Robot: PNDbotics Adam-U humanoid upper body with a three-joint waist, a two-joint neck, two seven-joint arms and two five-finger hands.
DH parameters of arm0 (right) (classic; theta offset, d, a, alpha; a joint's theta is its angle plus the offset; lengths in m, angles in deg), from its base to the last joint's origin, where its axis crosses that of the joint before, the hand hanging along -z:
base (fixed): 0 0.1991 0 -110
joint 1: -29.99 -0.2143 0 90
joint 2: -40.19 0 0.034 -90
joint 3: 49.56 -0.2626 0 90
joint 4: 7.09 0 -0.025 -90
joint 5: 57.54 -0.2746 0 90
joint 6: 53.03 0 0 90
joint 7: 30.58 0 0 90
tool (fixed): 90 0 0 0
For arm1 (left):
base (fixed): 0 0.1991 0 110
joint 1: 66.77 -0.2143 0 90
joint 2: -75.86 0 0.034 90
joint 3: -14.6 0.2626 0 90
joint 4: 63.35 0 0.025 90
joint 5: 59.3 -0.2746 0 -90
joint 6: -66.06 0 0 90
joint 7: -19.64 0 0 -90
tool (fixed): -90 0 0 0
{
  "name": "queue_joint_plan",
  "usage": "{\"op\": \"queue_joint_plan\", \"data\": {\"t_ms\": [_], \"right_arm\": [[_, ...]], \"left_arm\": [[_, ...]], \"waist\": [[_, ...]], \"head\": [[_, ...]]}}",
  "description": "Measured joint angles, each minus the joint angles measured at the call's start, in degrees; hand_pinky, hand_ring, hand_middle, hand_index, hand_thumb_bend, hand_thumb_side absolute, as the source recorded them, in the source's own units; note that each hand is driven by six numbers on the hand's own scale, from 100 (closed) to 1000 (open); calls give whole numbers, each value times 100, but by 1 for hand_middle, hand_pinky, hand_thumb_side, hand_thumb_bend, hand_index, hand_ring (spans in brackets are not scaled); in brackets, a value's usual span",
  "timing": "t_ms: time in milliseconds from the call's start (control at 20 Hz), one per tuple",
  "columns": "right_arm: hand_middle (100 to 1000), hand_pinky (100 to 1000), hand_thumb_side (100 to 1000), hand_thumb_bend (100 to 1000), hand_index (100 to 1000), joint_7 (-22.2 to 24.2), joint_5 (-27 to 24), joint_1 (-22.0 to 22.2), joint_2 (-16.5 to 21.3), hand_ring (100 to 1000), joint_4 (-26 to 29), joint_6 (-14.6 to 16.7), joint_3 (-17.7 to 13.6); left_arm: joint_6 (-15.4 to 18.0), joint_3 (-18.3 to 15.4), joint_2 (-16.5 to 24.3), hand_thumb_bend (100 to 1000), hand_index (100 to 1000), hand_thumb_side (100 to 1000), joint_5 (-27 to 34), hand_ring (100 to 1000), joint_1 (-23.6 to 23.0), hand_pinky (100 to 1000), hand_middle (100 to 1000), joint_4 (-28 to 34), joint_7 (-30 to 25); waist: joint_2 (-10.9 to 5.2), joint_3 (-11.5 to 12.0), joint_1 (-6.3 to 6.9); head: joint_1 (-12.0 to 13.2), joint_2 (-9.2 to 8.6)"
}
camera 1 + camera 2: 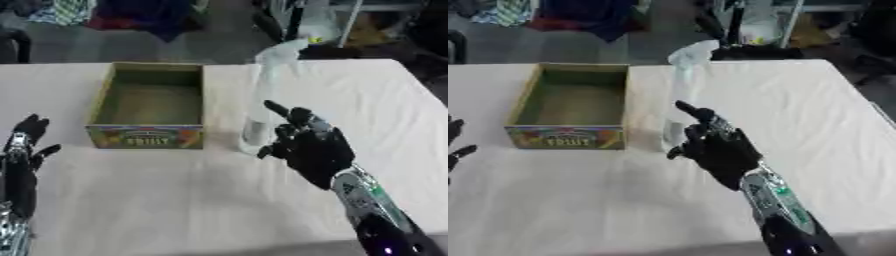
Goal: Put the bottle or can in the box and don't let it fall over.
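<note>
A tall clear bottle (264,95) with a pale spray-type top stands upright on the white table (385,100), just right of the box. The cardboard box (150,106), open at the top with a coloured fruit label on its front, holds nothing I can see. My right hand (311,146) is beside the bottle, on its right and nearer to me, one finger raised and the others curled well above the table; I cannot tell whether they touch the bottle. My left hand (26,145) hovers open at the lower left, fingers up.
The white cloth covers the whole table; its far edge runs just behind the box and bottle. Beyond it are dark clutter, clothing and shelving on the floor. Bare cloth lies in front of the box and to the right of my right arm.
</note>
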Motion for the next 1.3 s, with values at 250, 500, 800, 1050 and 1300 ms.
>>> {"op": "queue_joint_plan", "data": {"t_ms": [250,500,800,1050,1300], "right_arm": [[185,529,531,100,1000,-141,-299,-22,-1,172,-144,-120,-6],[173,515,524,100,1000,-319,-422,-58,-5,166,-300,-75,-133],[162,503,519,100,1000,-482,-525,-117,-5,164,-438,20,-275],[158,496,514,100,1000,-625,-586,-169,-21,163,-604,120,-405],[148,482,509,100,1000,-733,-653,-287,-66,162,-756,191,-495]], "left_arm": [[-2,0,-1,100,962,990,0,1000,0,812,866,0,-2],[-2,0,-1,100,962,990,0,1000,0,811,866,-1,-2],[-2,0,-2,100,962,989,0,1000,0,811,865,-1,-2],[-2,0,-2,100,962,989,0,1000,0,811,865,-1,-2],[-2,0,-2,100,962,989,0,1000,0,811,864,-1,-2]], "waist": [[0,3,-9],[0,3,-9],[0,4,-9],[0,5,-9],[0,21,-8]], "head": [[-26,-1],[-27,-1],[-26,-1],[-21,-1],[-21,0]]}}
